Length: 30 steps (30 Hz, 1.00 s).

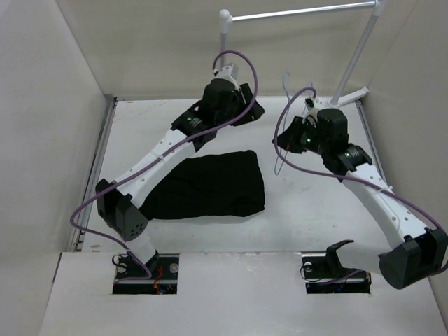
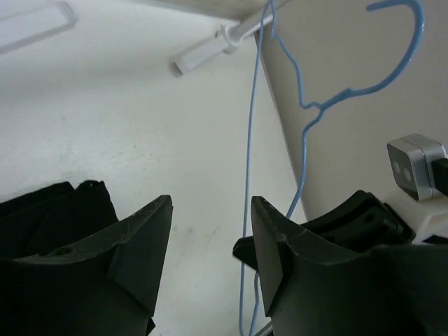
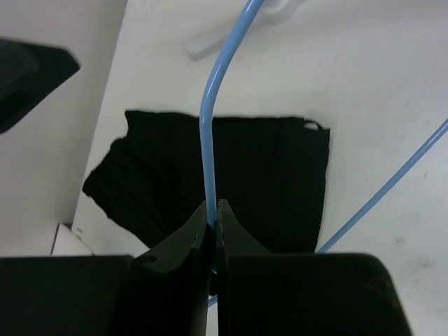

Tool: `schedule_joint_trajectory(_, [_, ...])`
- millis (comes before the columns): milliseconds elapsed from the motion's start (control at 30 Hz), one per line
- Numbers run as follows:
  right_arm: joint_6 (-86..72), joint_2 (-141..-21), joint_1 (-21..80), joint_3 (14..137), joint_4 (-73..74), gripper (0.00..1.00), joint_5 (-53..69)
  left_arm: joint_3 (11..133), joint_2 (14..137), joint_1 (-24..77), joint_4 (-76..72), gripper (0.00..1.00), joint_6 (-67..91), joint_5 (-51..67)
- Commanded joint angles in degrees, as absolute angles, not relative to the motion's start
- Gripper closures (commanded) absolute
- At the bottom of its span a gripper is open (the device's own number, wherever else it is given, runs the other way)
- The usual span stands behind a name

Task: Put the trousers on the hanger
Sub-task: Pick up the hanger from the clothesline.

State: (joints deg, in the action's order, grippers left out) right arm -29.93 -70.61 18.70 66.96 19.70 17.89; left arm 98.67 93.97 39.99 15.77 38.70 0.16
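The black trousers lie folded flat on the white table, in front of the left arm; they also show in the right wrist view and at the left edge of the left wrist view. The thin pale-blue hanger is held up off the table, hook uppermost. My right gripper is shut on the hanger's wire, which runs between its jaws. My left gripper is open and empty, beyond the trousers' far edge, with the hanger just right of its gap.
A white tube garment rack stands at the back right, its upright and foot near the right wall. The foot also shows in the left wrist view. Walls close the table on the left, back and right.
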Motion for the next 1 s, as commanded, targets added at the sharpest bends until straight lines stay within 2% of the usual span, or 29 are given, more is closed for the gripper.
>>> schedule_joint_trajectory(0, [-29.00,-66.54,21.57,63.03,18.02,0.91,14.51,103.44,97.28,43.01,20.12,0.53,36.48,2.11])
schedule_joint_trajectory(267, [-30.14,-64.07,25.97,56.96,17.84,0.91,13.54,106.87,101.95,48.20,21.27,0.52,36.21,0.88])
schedule_joint_trajectory(433, [-30.41,-63.28,27.64,55.02,17.93,0.91,13.01,106.61,103.01,49.52,21.10,0.58,36.21,-1.40])
schedule_joint_trajectory(667, [-31.02,-61.44,27.99,52.56,18.19,0.91,12.57,105.73,103.44,50.93,19.86,0.62,36.30,-2.46])
schedule_joint_trajectory(800, [-31.38,-60.73,28.96,52.21,18.72,0.90,12.22,105.12,105.29,51.28,19.78,0.70,36.47,-3.69])
schedule_joint_trajectory(967, [-32.69,-59.33,29.92,50.63,18.98,0.90,12.22,103.45,106.35,51.02,18.29,0.75,37.79,-3.69])
